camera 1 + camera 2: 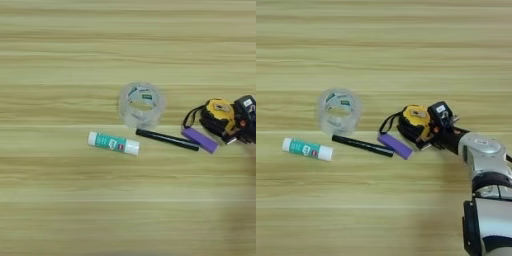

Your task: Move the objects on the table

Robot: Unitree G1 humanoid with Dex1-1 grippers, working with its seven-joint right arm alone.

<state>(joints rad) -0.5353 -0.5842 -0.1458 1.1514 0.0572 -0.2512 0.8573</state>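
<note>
Right end effector (428,131) appears to be starting to close on the yellow-and-black tape measure (415,120) at the worktop's (381,200) right, while tape roll (339,111), glue stick (307,149), pen (362,145) and purple cylinder (395,146) lie untouched nearby, seemingly awaiting moves.

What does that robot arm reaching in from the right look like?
The forearm is a rounded silver metal shell built in segments, with black joints between them lower down. It ends in a black pincer with a small boxy black block carrying a pale label on top.
</note>
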